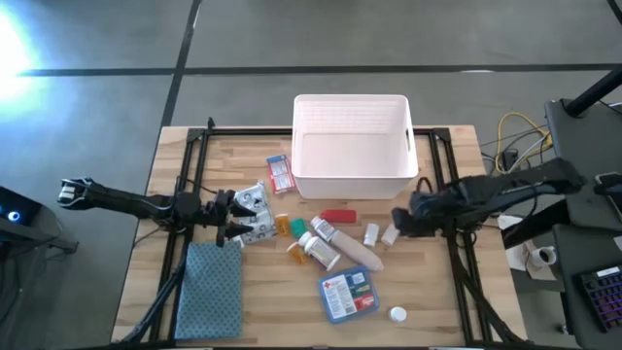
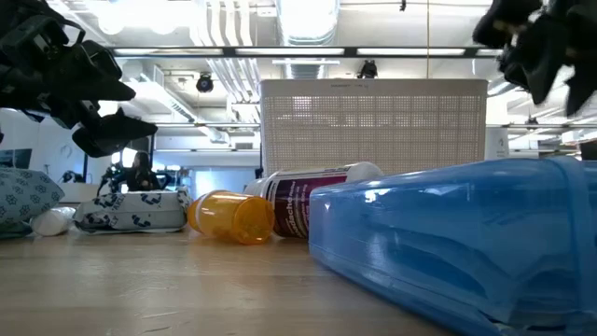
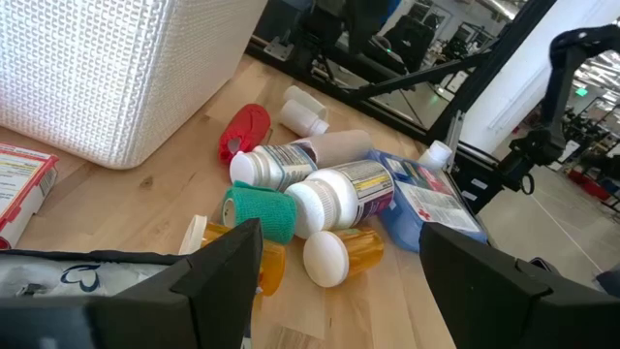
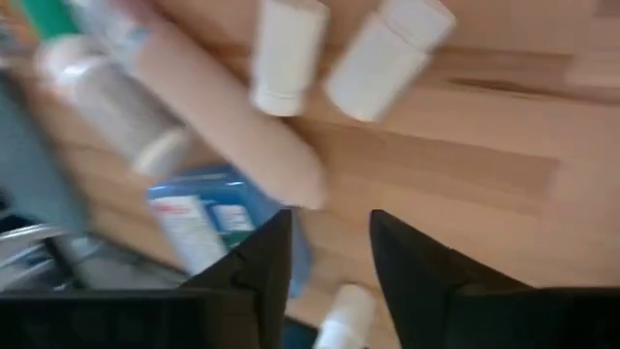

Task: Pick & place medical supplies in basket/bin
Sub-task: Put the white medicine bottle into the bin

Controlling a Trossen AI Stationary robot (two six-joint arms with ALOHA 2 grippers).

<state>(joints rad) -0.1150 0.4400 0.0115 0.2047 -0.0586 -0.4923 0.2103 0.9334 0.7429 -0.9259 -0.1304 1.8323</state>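
Lying flat on the wooden table [image 1: 428, 292] in front of the white bin [image 1: 350, 146]: white pill bottles [image 1: 319, 251] with long axes slanted, caps toward the left arm's side; a red tube [image 1: 337, 216] lengthwise across the table; a blue first-aid packet [image 1: 348, 294] nearest the front edge. Left gripper [image 1: 236, 220] raised beside a pale patterned pouch, fingers spread, holding nothing. Right gripper [image 1: 397, 220] pointing steeply down above two small white bottles [image 1: 381, 234], fingers parted and empty. Perforated plastic bin walls; folded patterned cloth [image 1: 209, 290].

Both grippers' fingers [image 3: 484, 281] apart, empty.
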